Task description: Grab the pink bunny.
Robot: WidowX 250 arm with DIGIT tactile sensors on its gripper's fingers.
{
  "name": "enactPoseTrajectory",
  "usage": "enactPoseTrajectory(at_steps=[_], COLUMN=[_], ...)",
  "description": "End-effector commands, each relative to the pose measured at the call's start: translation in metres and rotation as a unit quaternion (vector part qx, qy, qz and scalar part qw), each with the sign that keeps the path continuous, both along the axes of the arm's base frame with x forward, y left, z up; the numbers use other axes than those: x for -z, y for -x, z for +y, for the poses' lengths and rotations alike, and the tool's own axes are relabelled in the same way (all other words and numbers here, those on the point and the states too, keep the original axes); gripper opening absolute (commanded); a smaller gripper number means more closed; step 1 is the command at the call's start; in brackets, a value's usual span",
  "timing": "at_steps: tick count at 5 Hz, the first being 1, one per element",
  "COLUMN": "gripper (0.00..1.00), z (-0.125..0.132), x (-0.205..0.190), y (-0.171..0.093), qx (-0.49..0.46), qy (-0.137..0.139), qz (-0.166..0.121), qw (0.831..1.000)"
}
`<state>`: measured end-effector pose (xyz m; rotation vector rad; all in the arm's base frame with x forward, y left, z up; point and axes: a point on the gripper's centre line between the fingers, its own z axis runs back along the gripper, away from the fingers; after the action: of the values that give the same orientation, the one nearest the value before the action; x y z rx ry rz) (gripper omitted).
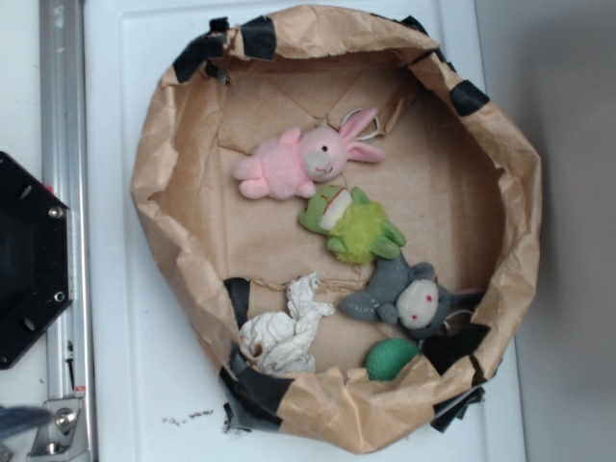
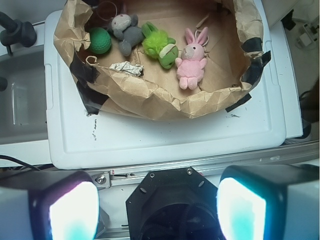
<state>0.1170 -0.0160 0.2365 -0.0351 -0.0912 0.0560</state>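
Observation:
The pink bunny (image 1: 300,160) (image 2: 190,63) lies on the floor of a brown paper nest, ears toward the far wall in the wrist view. A green frog plush (image 1: 352,225) (image 2: 161,44) lies right beside it, and a grey plush with red eyes (image 1: 409,298) (image 2: 126,30) lies beyond the frog. My gripper (image 2: 157,207) hangs well back from the nest, over the black robot base (image 2: 175,202). Its two fingers stand wide apart with nothing between them. The exterior view does not show the gripper.
The paper nest (image 1: 168,164) (image 2: 150,97) has high crumpled walls patched with black tape and sits on a white lid (image 2: 165,137). A green ball (image 1: 390,358) (image 2: 100,41) and a crumpled white wad (image 1: 286,332) (image 2: 126,68) also lie inside. A metal rail (image 1: 60,125) runs beside the lid.

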Motion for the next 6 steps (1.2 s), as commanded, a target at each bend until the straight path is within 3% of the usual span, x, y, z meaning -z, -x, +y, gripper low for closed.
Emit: enactPoseTrajectory(at_steps=[1, 2, 3, 4, 6], gripper=[1.00, 1.00, 1.00, 1.00, 1.00], z=[0.000, 0.038, 0.035, 0.035, 0.052], x=[0.000, 0.050, 0.096, 0.134, 0.181], y=[0.000, -0.050, -0.104, -0.143, -0.131], qx=[0.000, -0.050, -0.040, -0.041, -0.012], qy=[0.000, 0.010, 0.010, 0.000, -0.045], qz=[0.000, 0.083, 0.050, 0.050, 0.039], qw=[1.000, 0.995, 0.998, 0.998, 0.998])
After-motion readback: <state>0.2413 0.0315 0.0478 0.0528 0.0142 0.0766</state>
